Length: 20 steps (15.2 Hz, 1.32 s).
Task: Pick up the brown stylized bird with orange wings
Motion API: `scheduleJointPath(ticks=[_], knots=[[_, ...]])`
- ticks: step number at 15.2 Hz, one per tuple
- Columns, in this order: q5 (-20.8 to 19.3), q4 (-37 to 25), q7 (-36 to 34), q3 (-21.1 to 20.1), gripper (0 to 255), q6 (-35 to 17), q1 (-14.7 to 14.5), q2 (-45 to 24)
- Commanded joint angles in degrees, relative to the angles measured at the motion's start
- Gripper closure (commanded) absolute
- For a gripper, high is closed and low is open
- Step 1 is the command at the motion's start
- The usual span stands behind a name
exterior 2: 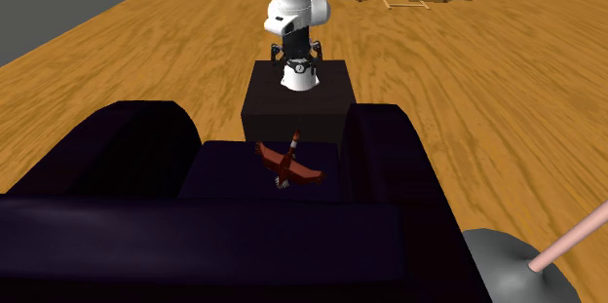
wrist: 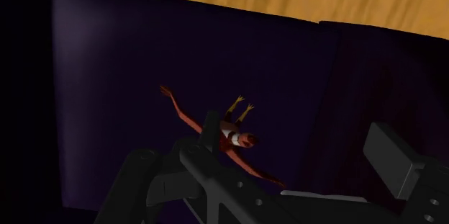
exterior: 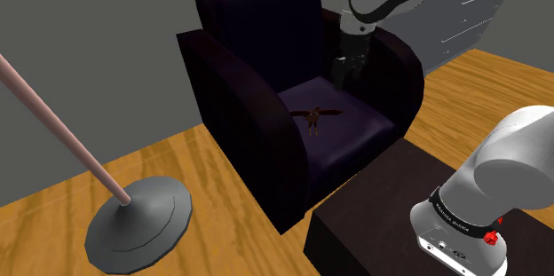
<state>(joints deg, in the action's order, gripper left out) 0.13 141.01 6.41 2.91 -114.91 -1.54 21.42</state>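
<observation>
In the shoulder view, the dark stand [exterior: 373, 216] is seen nearest. Behind it, a brown bird [exterior: 314, 116] with spread reddish-orange wings is laid on the seat of a dark purple armchair [exterior: 226, 79]. Further back, the gripper [exterior: 343, 77] is held above the seat, fingers parted, nothing gripped.
</observation>
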Motion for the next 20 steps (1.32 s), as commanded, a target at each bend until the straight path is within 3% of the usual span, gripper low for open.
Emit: scheduleJointPath(ticks=[1, 11, 18, 20], knots=[[-0.8, -0.9, 1.6, 0.1, 0, -3.6, -0.2, -4.4], [-5.2, -9.8, 8.5, 0.4, 0, -17.5, -0.4, -26.9], [-8.8, -20.2, 11.8, 0.4, 0, -23.4, -0.6, -42.7], [-9.0, -20.7, 11.8, 0.4, 0, -24.1, -0.6, -43.9]])
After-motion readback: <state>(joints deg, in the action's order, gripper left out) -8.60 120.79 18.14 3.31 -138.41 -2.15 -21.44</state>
